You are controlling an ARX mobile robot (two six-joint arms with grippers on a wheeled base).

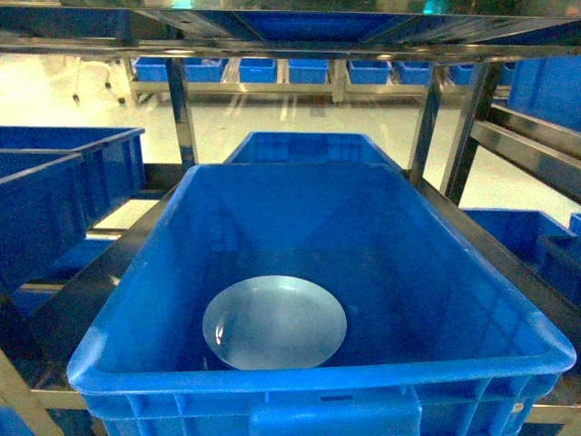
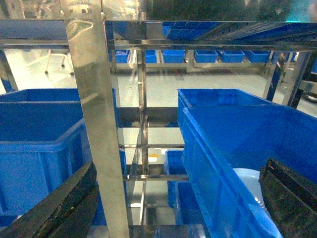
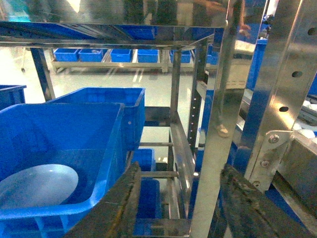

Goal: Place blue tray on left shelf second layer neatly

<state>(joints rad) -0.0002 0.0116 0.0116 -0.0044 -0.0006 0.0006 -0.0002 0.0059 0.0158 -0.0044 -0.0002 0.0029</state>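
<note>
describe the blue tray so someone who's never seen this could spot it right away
It's the big bright-blue crate on the metal rack straight ahead. A dish lies on its floor, near the front wall. The dish is pale, round and shallow; everything around it is blue and rectangular.

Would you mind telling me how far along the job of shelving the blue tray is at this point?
Nothing looks done yet. A pale dish lies flat on the floor of the large blue tray, toward its near wall. Nothing is in hand: the left gripper and right gripper are both open, outside the tray and empty. Left to do: grasp the tray, lift it and set it on the left shelf.
</note>
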